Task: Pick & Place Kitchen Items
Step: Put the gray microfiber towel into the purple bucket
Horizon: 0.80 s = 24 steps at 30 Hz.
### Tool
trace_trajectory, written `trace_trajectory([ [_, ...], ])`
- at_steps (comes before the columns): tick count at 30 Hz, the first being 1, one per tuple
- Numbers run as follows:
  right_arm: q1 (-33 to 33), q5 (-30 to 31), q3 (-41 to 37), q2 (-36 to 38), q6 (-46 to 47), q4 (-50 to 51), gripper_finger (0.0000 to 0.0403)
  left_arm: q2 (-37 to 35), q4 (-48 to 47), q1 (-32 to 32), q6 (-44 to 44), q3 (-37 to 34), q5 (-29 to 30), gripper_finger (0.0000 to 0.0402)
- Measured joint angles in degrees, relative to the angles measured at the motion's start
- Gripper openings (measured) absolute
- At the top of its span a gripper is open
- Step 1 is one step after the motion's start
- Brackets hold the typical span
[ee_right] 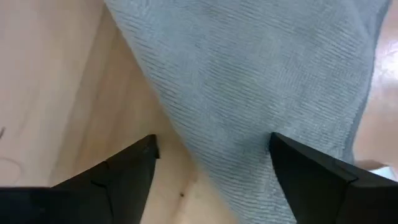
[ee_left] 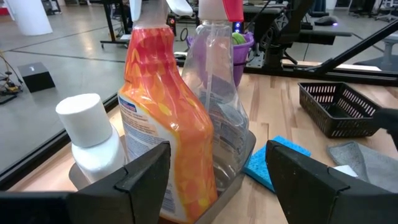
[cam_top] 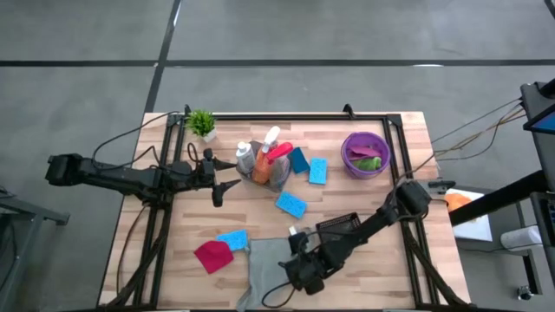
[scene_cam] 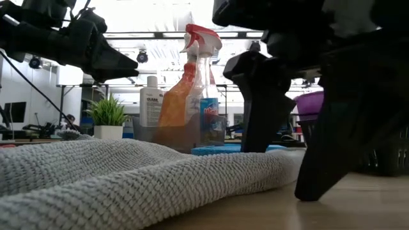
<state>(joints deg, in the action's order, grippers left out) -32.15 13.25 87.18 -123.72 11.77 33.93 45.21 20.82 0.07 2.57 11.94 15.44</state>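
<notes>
My right gripper [cam_top: 299,276] spread over the grey cloth [cam_top: 264,264] at the table's near edge; left gripper [cam_top: 227,185] open beside the bottles [cam_top: 263,160] mid-table (sponges [cam_top: 291,204] loose, purple bowl [cam_top: 365,154] holds cloths): mostly undone

This looks like a robot lab or workshop, not a home. A wooden table [cam_top: 364,186] with a black metal frame [cam_top: 286,115] stands on a bare grey concrete floor [cam_top: 347,39]. Loose cables [cam_top: 473,126] run off the table. Behind it is a big open room with ceiling lights [scene_cam: 142,56], more work tables [ee_left: 323,28] and black stands [scene_cam: 64,102].
</notes>
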Motion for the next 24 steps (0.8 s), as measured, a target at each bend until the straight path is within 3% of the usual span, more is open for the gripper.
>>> trace_trajectory([
  [3, -0.82, 2.41, 1.0, -0.64, -0.02, 0.68, 0.0232, 0.0, 0.14, -0.01, 0.02, 0.0, 0.0, 0.0264],
  [9, -1.46, 5.07, 1.24, 0.0, 0.5, 0.78, 0.0048, 0.0, 0.17, -0.01, 0.26, 0.0, 0.0, 0.0264],
  [10, -1.5, 5.51, 1.23, 0.37, 0.81, 0.91, 0.0036, 0.0, 0.2, 0.0, 0.26, 0.0, 0.0, 0.0264],
  [17, -2.06, 8.83, 1.19, 4.36, 2.42, 2.64, 0.0019, 0.0, 0.38, 0.01, 0.26, 0.0, 0.0, 0.0264],
  [24, -2.36, 15.99, 1.07, 14.79, 2.38, 6.53, 0.0018, 0.0, 0.46, 0.01, 0.17, 0.0, 0.02, 0.0264],
])
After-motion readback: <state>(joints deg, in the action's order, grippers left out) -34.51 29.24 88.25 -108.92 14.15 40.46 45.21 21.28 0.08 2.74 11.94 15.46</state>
